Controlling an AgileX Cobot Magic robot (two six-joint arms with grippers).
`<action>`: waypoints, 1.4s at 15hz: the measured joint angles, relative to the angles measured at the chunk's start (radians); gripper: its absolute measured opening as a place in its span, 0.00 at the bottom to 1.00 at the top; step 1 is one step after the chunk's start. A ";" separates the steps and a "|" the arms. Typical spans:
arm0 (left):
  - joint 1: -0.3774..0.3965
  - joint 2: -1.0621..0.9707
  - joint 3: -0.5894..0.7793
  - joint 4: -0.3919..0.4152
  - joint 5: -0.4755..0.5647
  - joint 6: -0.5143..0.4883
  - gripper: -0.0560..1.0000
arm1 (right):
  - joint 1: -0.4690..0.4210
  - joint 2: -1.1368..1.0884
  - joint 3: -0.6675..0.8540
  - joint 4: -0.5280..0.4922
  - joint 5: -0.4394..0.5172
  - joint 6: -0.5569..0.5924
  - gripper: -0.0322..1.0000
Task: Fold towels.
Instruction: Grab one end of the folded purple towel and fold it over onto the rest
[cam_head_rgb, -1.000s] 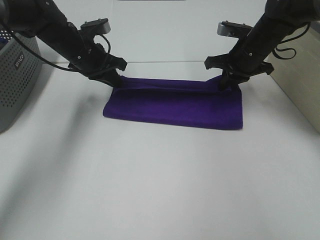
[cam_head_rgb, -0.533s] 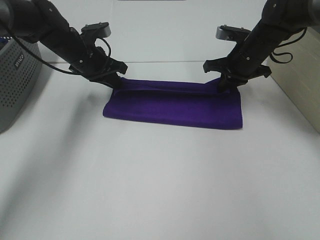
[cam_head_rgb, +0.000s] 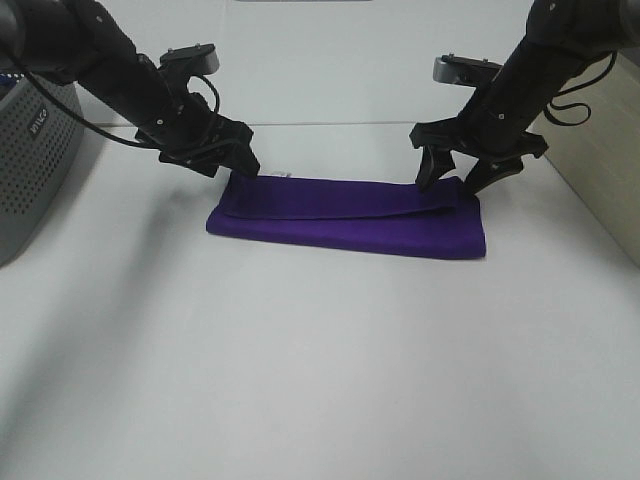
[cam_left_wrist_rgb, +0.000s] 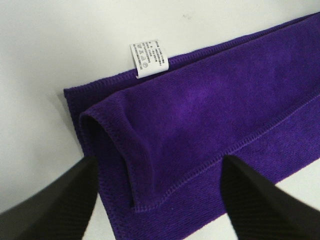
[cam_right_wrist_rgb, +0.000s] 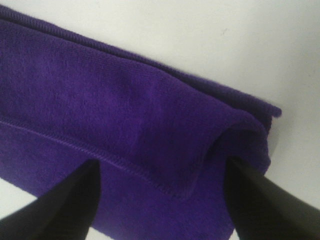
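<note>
Evidently the towel (cam_head_rgb: 350, 215) lay folded mid-frame. Left gripper (cam_head_rgb: 230, 166) & right gripper (cam_head_rgb: 452, 183) hung open over its upper corners, empty, prob. to leave the fold lying flat.

Bright, diffuse light, soft shadows; wrist views slightly blurred.

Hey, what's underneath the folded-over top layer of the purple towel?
More of the same towel: its lower layer sticks out along the near edge and at both ends, and a white tag shows at the far edge. Whatever lies between the layers is covered.
</note>
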 joint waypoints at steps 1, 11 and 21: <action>0.000 -0.002 0.000 0.001 0.006 -0.006 0.72 | 0.000 -0.002 -0.009 -0.005 0.022 0.000 0.74; 0.079 0.082 -0.174 0.123 0.353 -0.159 0.77 | 0.000 -0.197 -0.084 -0.024 0.387 0.113 0.77; 0.096 0.305 -0.464 0.049 0.516 -0.140 0.77 | 0.000 -0.200 -0.084 -0.018 0.390 0.167 0.77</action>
